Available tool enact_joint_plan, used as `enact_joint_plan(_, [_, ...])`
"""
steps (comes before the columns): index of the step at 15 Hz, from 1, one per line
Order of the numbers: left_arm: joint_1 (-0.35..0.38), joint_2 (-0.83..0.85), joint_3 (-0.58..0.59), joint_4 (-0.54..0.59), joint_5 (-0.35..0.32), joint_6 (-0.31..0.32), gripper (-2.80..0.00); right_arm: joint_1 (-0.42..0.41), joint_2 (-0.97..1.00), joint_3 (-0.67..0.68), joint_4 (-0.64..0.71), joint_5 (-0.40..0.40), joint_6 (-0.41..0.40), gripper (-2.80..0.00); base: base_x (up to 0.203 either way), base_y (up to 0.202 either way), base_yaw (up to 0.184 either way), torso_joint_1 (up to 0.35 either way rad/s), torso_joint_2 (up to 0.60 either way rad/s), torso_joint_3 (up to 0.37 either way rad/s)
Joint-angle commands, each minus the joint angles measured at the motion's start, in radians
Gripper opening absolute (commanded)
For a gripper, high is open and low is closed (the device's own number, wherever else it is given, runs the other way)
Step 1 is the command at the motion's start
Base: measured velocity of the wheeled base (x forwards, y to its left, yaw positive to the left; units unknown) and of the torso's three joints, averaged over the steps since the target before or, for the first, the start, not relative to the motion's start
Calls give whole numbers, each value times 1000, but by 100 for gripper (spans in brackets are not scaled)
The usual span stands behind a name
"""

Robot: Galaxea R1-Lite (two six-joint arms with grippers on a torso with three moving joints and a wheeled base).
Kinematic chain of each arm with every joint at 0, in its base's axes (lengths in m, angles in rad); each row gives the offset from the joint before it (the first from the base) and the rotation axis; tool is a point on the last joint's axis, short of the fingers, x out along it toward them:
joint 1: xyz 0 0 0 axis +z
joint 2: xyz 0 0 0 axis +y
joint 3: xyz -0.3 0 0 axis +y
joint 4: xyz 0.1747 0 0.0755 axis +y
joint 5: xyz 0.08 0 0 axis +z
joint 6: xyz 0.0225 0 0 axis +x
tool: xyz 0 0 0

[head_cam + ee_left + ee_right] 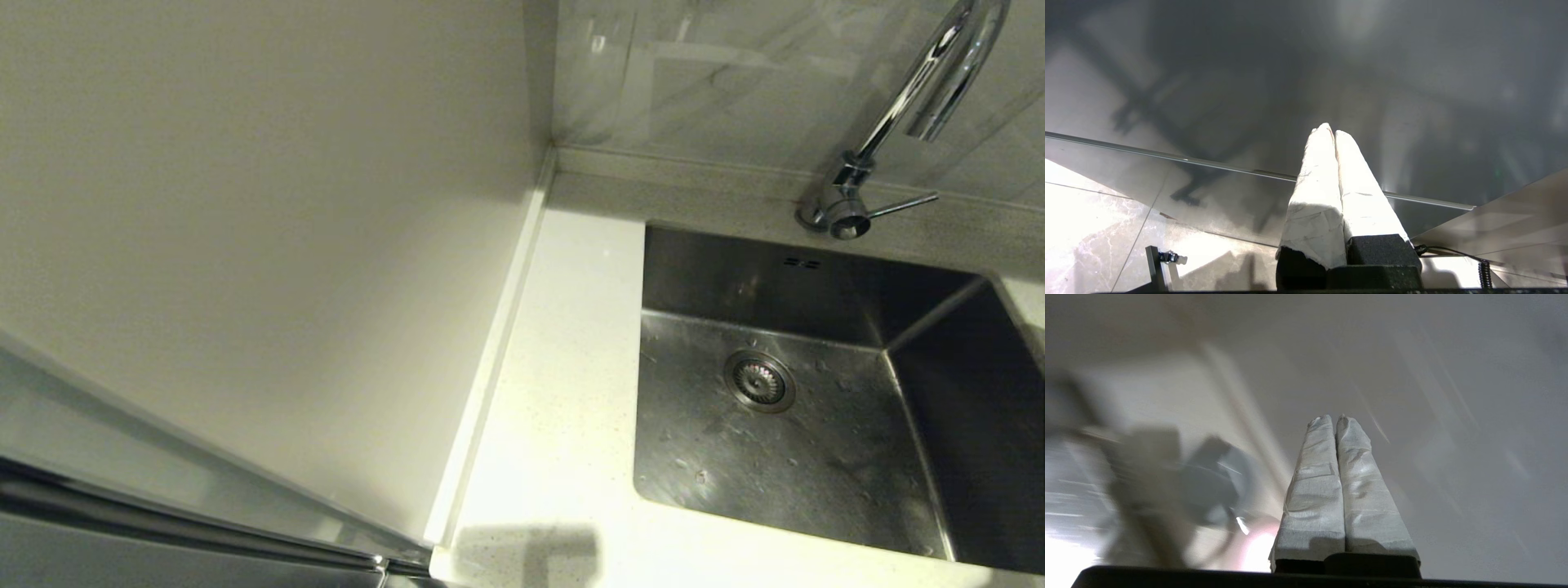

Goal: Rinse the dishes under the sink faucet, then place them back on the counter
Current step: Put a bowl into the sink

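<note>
Steel sink [816, 425] at right, drain strainer [759, 380] in its floor; chrome faucet [914, 114] behind its far rim; white counter [563, 392] to its left. No dishes visible. Left gripper [1330, 130] pressed closed, holding nothing. Right gripper [1333, 418] likewise closed, empty.

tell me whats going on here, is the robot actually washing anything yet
Nothing is being washed at this moment. In the head view the rectangular brushed stainless-steel sink holds no dishes, only water spots around its round metal drain strainer. No water runs from the tall chrome gooseneck faucet, and no dish shows on the white speckled counter. Neither arm appears there. The left gripper and right gripper are both shut on nothing, away from the sink.
</note>
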Motion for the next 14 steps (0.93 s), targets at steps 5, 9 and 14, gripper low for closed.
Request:
enact_joint_plan(5, [-1, 0, 3, 0, 0, 0, -280, -890, 34, 150, 205, 500, -44, -280, 0, 0, 0, 0, 0, 0])
enact_joint_plan(9, [1, 0, 3, 0, 0, 0, -280, -1122, 39, 175, 541, 589, 12, -280, 0, 0, 0, 0, 0, 0])
enact_joint_plan(14, [0, 0, 3, 0, 1, 0, -280, -1049, 120, 202, 797, 632, -131, -280, 0, 0, 0, 0, 0, 0])
